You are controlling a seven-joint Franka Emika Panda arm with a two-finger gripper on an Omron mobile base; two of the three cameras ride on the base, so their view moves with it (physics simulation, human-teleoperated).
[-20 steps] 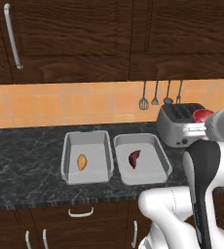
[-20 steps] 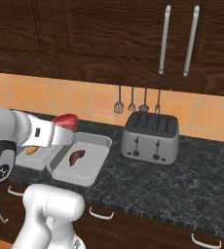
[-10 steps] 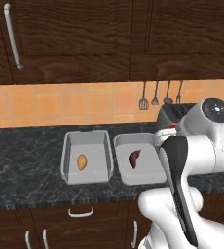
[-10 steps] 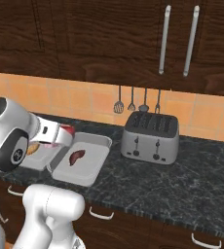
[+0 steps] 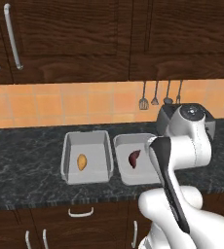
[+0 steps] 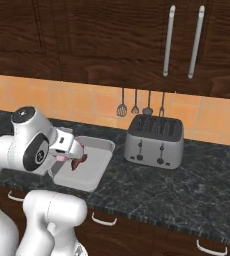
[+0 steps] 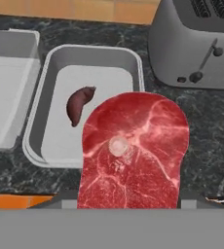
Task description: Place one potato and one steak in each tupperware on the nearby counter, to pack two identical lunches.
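Note:
A large marbled red steak (image 7: 133,155) sits in my gripper (image 6: 68,152), which is shut on it and hides its own fingertips in the hand view. I hold it low over the near right corner of the right tupperware (image 7: 92,48) (image 5: 128,140) (image 6: 100,150). A small dark red curved piece (image 7: 80,104) (image 5: 134,158) lies on that tub's floor. The left tupperware (image 5: 84,134) (image 7: 11,73) holds one orange-yellow potato (image 5: 82,161). Both tubs stand side by side on the dark marbled counter (image 6: 187,185). In the left base view my arm covers the gripper.
A silver toaster (image 6: 154,142) (image 7: 196,44) stands just right of the tubs. Several utensils (image 6: 142,102) hang on the orange tiled backsplash. Dark wooden cabinets run above, and drawers with white handles (image 5: 81,213) below the counter edge.
My arm has swung left and down from beside the toaster, carrying the steak over the right tub. The food in both tubs has not moved.

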